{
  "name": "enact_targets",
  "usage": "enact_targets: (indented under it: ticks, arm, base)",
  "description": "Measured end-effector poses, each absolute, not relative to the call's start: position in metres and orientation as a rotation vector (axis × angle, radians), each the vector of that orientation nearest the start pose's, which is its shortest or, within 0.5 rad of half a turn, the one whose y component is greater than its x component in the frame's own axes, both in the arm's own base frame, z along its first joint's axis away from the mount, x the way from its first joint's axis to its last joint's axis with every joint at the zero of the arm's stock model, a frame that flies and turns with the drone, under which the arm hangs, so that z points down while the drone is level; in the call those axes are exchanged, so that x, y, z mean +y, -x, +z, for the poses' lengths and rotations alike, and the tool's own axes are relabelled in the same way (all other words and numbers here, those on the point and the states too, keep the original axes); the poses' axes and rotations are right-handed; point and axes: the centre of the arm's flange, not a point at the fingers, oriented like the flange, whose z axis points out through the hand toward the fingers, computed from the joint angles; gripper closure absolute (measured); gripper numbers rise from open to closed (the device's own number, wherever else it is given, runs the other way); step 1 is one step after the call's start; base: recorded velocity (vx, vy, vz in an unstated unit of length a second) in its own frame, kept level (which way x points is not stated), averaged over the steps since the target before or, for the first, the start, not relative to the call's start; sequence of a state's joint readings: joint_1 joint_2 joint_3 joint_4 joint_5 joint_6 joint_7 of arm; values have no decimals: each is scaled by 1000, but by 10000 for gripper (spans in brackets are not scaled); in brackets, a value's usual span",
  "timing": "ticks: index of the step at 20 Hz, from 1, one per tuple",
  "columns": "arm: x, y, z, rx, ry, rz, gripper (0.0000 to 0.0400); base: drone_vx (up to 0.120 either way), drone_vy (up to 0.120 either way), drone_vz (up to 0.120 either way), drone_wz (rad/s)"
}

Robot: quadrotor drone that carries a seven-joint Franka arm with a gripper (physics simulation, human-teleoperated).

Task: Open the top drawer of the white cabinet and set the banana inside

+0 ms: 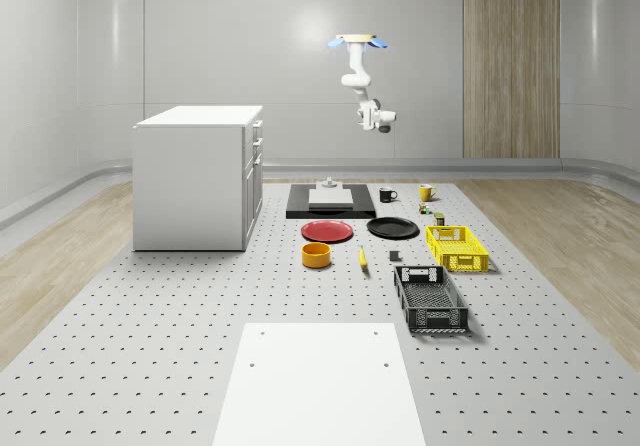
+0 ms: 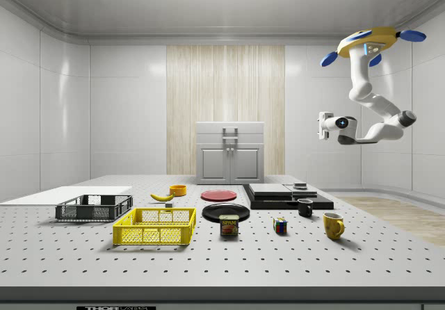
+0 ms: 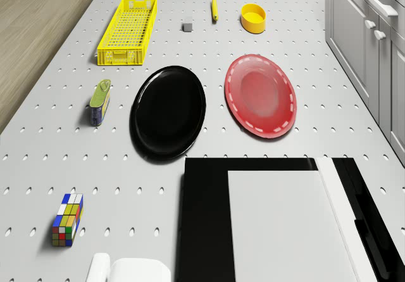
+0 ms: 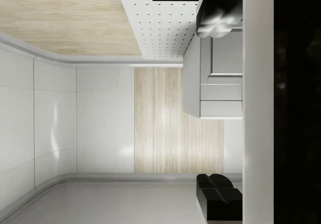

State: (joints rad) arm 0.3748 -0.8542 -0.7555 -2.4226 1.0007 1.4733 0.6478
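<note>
The white cabinet [image 1: 200, 176] stands at the whole-scene view's left, its front [image 2: 230, 153] showing shut drawers. The banana [image 1: 362, 258] lies on the table between the orange bowl [image 1: 316, 255] and the black crate [image 1: 430, 298]; it also appears in the side view [image 2: 162, 197] and the drone view [image 3: 214, 7]. The drone [image 1: 355, 39] hovers high over the table's far part, beyond the black slab [image 1: 330, 201]. My gripper [image 1: 383, 121] hangs near cabinet-top height, well away from the cabinet and pointing toward it [image 2: 323, 124]. In the wrist view its fingertips [image 4: 219, 13] stand wide apart with nothing between them.
A red plate [image 3: 261, 95] and a black plate [image 3: 168, 110] lie between the slab and the banana. A yellow crate [image 3: 128, 29], a tin [image 3: 100, 102], a puzzle cube [image 3: 67, 219] and two mugs [image 2: 333, 224] sit on the side away from the cabinet.
</note>
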Motion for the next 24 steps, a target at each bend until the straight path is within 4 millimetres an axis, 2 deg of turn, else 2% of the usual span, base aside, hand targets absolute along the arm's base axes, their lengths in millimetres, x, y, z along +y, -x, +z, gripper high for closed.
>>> enact_targets:
  ticks: [5, 15, 24]
  arm:
    - [-100, -307, 592, 612, 1487, 612, 0]
    - [-100, -307, 591, 612, 1485, 612, 0]
    - [-100, -307, 591, 612, 1484, 612, 0]
  base:
    - [120, -120, 112, 0]
    - [120, -116, 0, 0]
    - [120, 0, 0, 0]
